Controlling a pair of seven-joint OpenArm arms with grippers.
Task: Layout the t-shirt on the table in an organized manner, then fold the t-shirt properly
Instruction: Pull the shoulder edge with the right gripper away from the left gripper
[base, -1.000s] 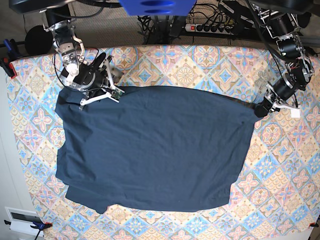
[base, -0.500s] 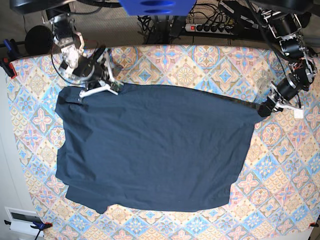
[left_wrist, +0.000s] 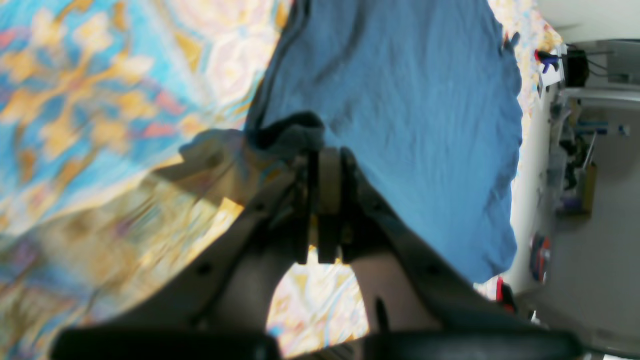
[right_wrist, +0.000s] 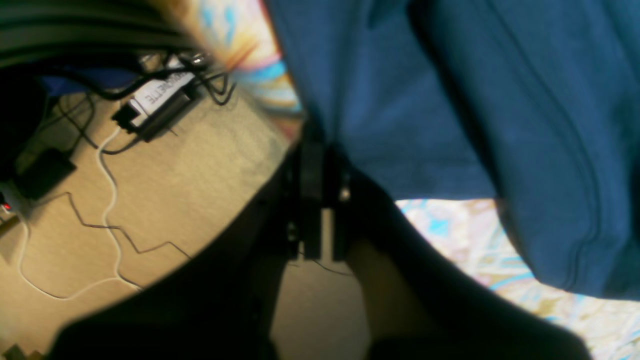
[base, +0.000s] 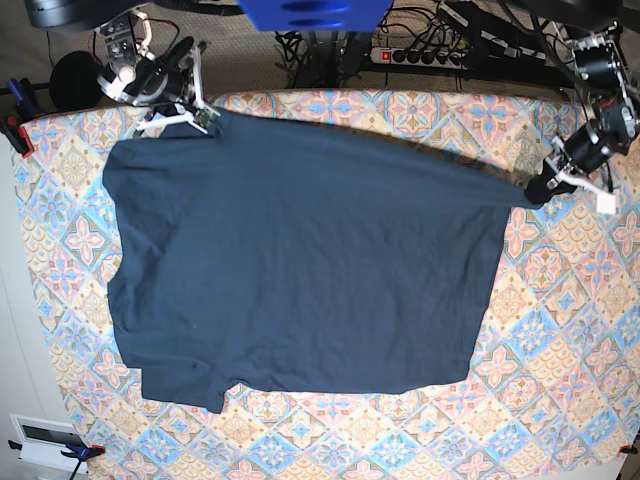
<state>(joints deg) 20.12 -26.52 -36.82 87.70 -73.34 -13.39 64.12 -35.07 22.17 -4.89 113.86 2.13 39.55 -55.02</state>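
- Base view: the t-shirt (base: 300, 260) lies spread wide across the table (base: 560, 330), covering most of its middle, with its upper edge stretched taut between the two grippers near the far edge of the table.
- The right gripper (base: 205, 117), at the far left corner of the table in this view, has its jaws clamped together on the t-shirt's upper left corner.
- The left gripper (base: 540, 190), near the right edge of the table, is pinched on the opposite corner of the t-shirt, and the cloth there is drawn out into a narrow point.
- The t-shirt's lower edge lies close to the near edge of the table; a small flap juts out at its lower left.
- A power strip (base: 420, 55) and cables lie on the floor beyond the far edge of the table.
- Left wrist view: the left gripper (left_wrist: 327, 150) has its jaws together on a bunched dark fold of the t-shirt (left_wrist: 410, 110), and the rest of the cloth runs away over the patterned table (left_wrist: 100, 100).
- Right wrist view: the right gripper (right_wrist: 317, 150) is closed on the t-shirt's (right_wrist: 450, 100) edge, the fabric hanging in folds with a hemmed end at the right, above the table (right_wrist: 450, 225) and the floor with white and black cables (right_wrist: 110, 200).
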